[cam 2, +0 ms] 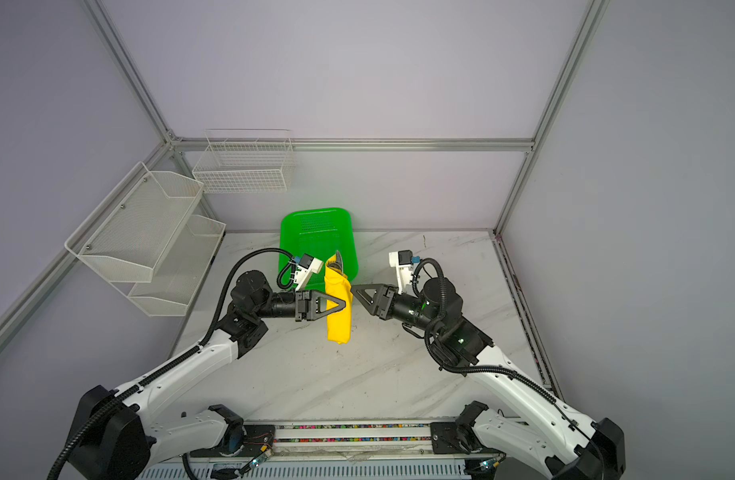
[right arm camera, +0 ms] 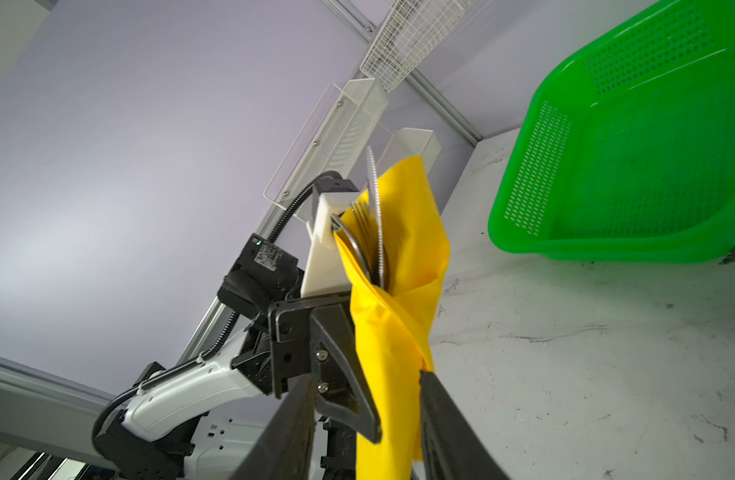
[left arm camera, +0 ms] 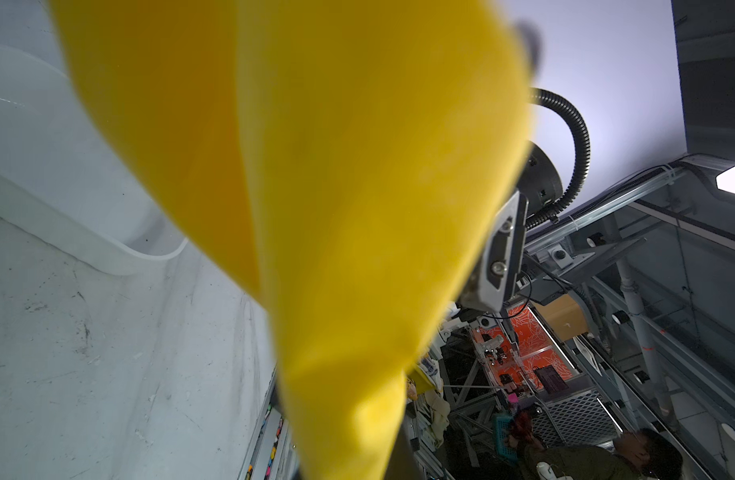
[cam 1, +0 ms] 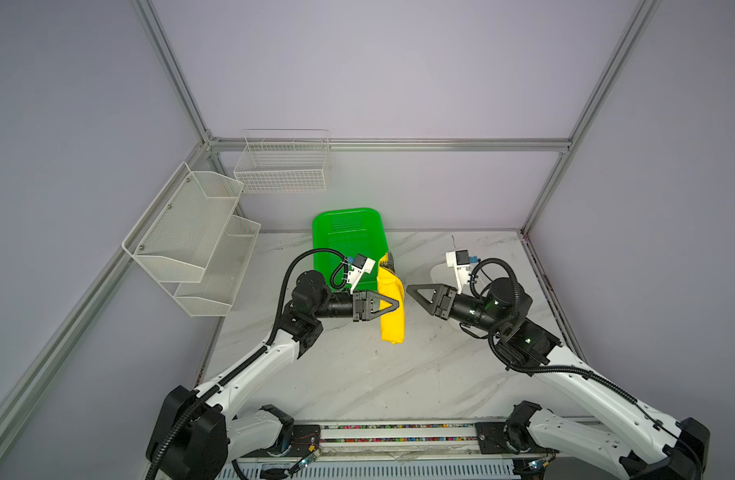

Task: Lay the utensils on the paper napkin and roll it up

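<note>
The paper napkin [cam 1: 391, 320] [cam 2: 339, 324] is a bright yellow roll wrapped round the utensils [cam 1: 388, 261] [cam 2: 337, 259], whose silver ends stick out of its far end. In the right wrist view the fork tines, knife blade and a curved rim of the utensils [right arm camera: 374, 232] show inside the napkin [right arm camera: 395, 332]. My left gripper [cam 1: 395, 305] [cam 2: 343, 305] is shut on the middle of the roll. In the left wrist view the napkin [left arm camera: 336, 208] hides the fingers. My right gripper [cam 1: 409, 287] [cam 2: 353, 287] [right arm camera: 366, 378] stands open right beside the roll, jaws apart.
The green basket [cam 1: 345, 224] [cam 2: 316, 220] [right arm camera: 607, 166] lies just behind the roll. A white tray [cam 1: 438, 274] [left arm camera: 66, 216] sits under the right arm. White wire racks [cam 1: 191, 232] [cam 1: 282, 166] hang on the left and back walls. Marble tabletop [cam 1: 357, 374] lies in front.
</note>
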